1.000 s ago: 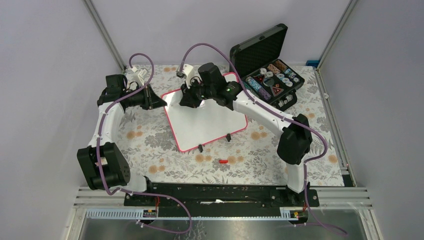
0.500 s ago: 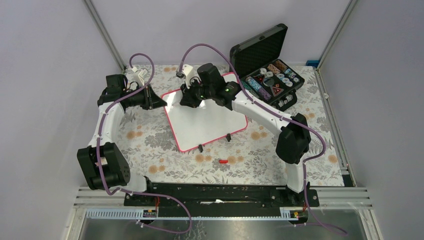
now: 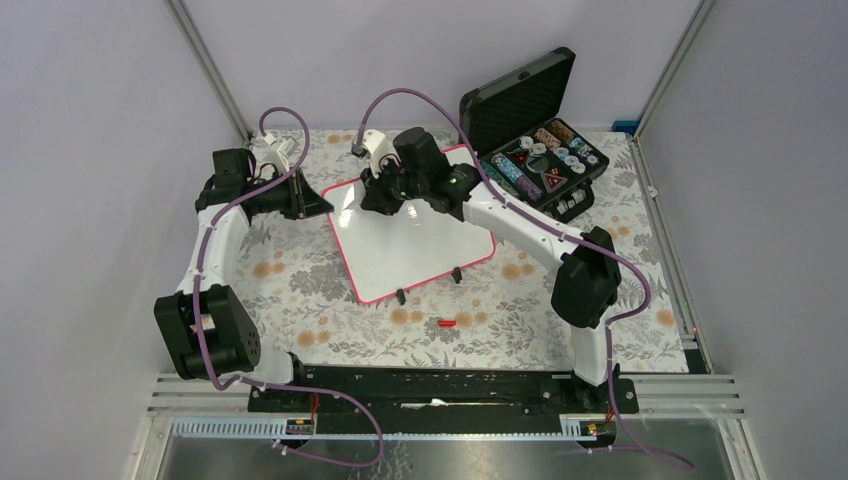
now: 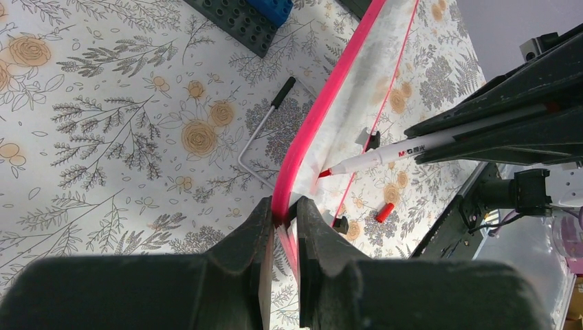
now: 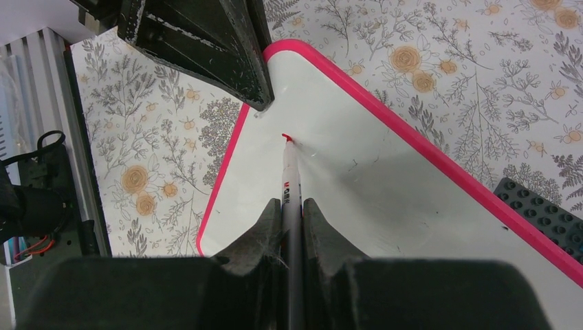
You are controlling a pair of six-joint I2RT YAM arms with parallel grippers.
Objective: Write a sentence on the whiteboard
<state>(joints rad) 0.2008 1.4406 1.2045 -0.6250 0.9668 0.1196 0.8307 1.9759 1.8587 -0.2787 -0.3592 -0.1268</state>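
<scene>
The whiteboard (image 3: 415, 250), white with a pink rim, stands tilted on the floral table, its near edge on two black clip feet (image 3: 401, 296). My left gripper (image 3: 325, 207) is shut on its left rim, as the left wrist view (image 4: 283, 213) shows with the pink rim (image 4: 323, 103) between the fingers. My right gripper (image 3: 385, 198) is shut on a white marker (image 5: 291, 185). The marker's red tip touches the board (image 5: 412, 192) near its far left corner. The only writing I see is a tiny red mark (image 5: 284, 137) at the tip; no words of the sentence show.
An open black case (image 3: 535, 150) with small parts stands at the far right. A red marker cap (image 3: 446, 323) lies on the table in front of the board. The board's wire stand (image 4: 265, 127) and a dark studded plate (image 4: 240, 17) lie beyond the board's far edge.
My right gripper with the marker has shifted slightly down the board, toward its near edge. The left gripper has kept its hold on the rim.
</scene>
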